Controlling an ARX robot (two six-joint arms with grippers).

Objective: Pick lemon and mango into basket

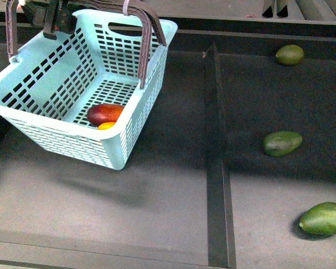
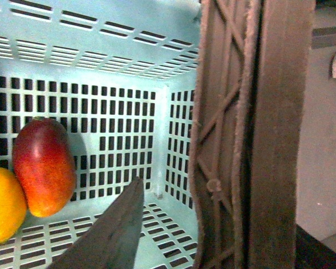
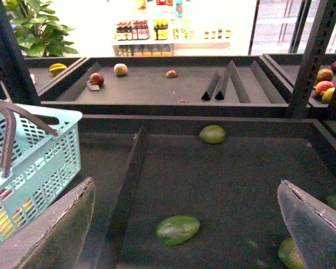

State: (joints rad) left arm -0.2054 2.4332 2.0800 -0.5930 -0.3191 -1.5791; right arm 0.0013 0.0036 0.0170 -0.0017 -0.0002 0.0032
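Green fruit (image 1: pixel 325 218) is lying nearest, at the right edge of the counter (image 1: pixel 101 207), partly cut off; two more green fruits (image 1: pixel 282 143) are sitting farther back in the right compartment. At far left the basket (image 1: pixel 56 129) is tilting, its near right corner lowest. Inside, the mango (image 1: pixel 105 114) is lying with its long axis running left to right, touching the lemon (image 1: pixel 106 126), which the basket rim is half hiding. Brown handles (image 1: pixel 148 33) are standing upright. The left gripper (image 1: pixel 59 17) is showing only as dark parts at the handles; its state cannot be told. The right gripper (image 3: pixel 190 224) is hanging wide open, holding nothing.
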